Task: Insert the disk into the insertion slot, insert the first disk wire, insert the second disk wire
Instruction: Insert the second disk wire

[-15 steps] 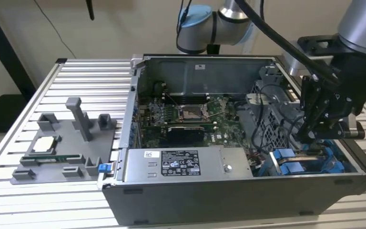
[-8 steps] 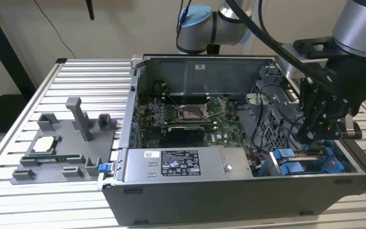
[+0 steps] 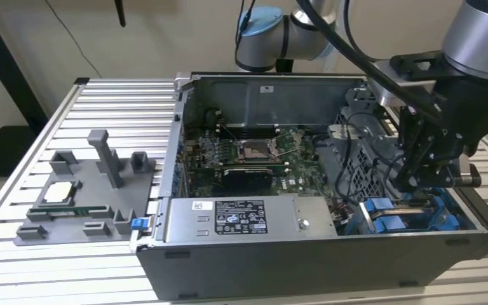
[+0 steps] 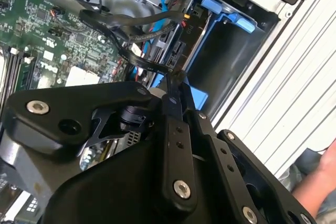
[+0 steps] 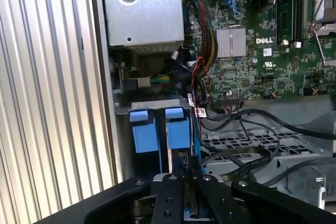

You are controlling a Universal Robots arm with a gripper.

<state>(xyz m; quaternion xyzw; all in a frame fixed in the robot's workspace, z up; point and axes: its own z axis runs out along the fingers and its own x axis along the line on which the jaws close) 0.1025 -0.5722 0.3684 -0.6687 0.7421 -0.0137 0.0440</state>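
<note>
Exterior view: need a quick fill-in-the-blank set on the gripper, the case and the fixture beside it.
1. The gripper hangs over the insertion slot, whose plastic tabs are ____.
2. The power-supply box bears a ____ label.
3. The grey fixture with the processor chip stands at the exterior view's ____ of the computer case.
Missing words: blue; white; left.
</note>
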